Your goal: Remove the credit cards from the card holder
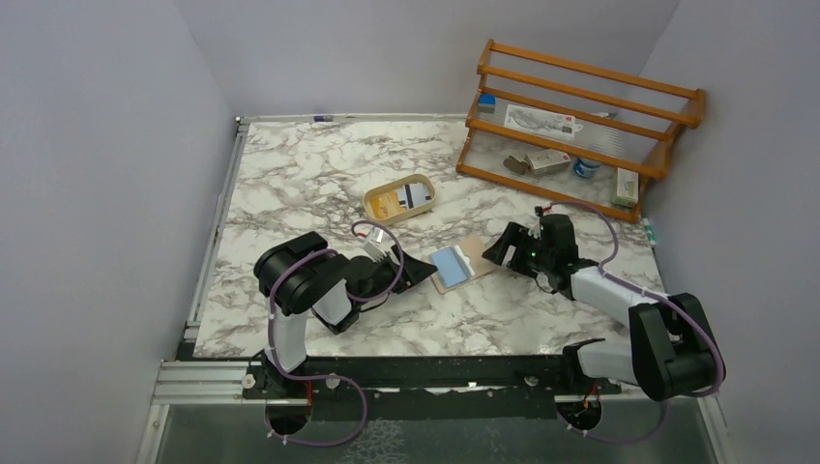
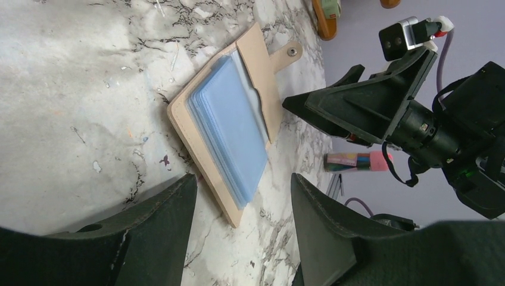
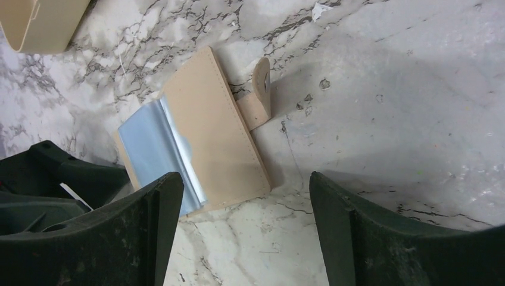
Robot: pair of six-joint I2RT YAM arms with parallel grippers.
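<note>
1. Position: card holder (image 1: pixel 476 251) lies flat and opened out on the marble table (image 1: pixel 319 174), directly between the tips of the two grippers.
2. Left arm: left gripper (image 1: pixel 425 268) has its jaws apart and nothing clamped. In its wrist view the holder's near end sits just ahead of the fingertips, in line with the gap. Cannot tell whether anything touches.
3. Contents: plastic sleeves (image 2: pixel 229 128), a pale blue stack slightly fanned, lie on the half of the holder nearer the left gripper. Their far ends are tucked under the tan pocket panel on the half nearer the right gripper.
4. Fastening: closing tab (image 2: pixel 284 55) with a metal snap sticks out from the holder's edge on the right gripper's side.
5. Right arm: right gripper (image 1: pixel 498 249) has its jaws wide apart and empty. In its wrist view the plain tan half lies just ahead of the fingertips, the blue sleeves beyond it toward the left gripper.
6. Spacing: the two grippers face each other across the holder, tips near, not touching.
7. Surroundings: beige tray (image 1: pixel 372 206) with flat items inside sits beyond the left gripper, apart from the holder. Wooden rack (image 1: pixel 580 97) stands beyond the right gripper at the far corner.
</note>
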